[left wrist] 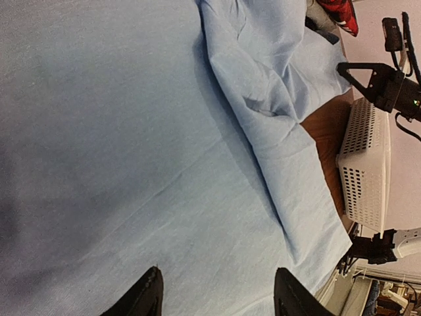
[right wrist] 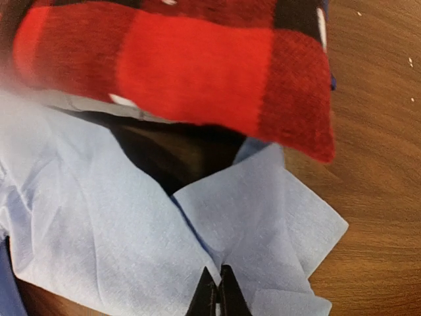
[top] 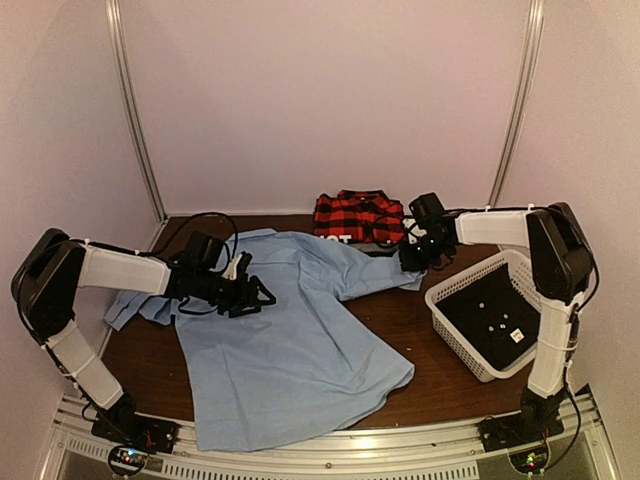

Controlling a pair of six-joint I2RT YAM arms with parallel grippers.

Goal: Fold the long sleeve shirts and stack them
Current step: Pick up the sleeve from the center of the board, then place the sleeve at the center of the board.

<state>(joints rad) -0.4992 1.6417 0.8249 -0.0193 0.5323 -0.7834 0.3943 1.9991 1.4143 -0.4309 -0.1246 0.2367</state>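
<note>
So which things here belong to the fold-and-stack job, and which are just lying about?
Job:
light blue shirt, spread out
red-and-black plaid shirt, folded at the back
right gripper, jaws shut on the light blue shirt's sleeve end
left gripper, jaws open over the light blue shirt

Lying about:
white mesh basket
wooden table

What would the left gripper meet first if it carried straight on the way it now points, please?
Most likely the light blue shirt: the left gripper aims its open jaws at that spread cloth, though the gap is hard to judge.
</note>
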